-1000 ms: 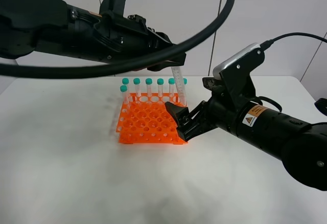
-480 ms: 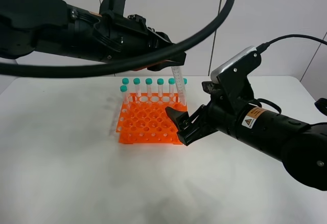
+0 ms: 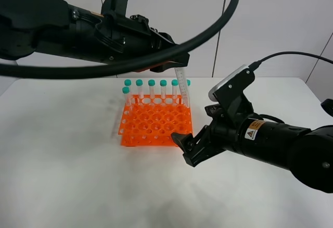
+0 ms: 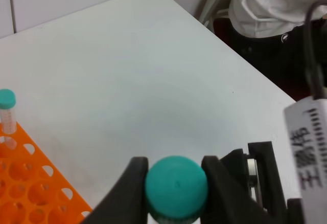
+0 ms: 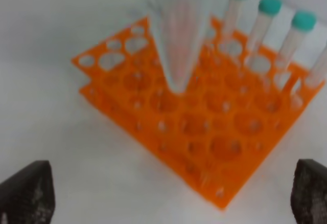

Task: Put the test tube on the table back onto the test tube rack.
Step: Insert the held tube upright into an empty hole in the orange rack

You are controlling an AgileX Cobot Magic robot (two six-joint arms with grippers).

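White table bears test tube rack | test tube clamped at cap by left gripper, near upright, tip at far-right hole | right gripper spread apart, empty, beside rack.

rear tubes wall rack, front holes open

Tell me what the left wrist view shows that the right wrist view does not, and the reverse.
Only the left wrist view: the teal cap of the test tube clamped in the left gripper, and a person in white past the table. Only the right wrist view: that tube's blurred clear lower end above the holes, and the right gripper, wide open. Both: the test tube rack, the table, standing capped tubes.
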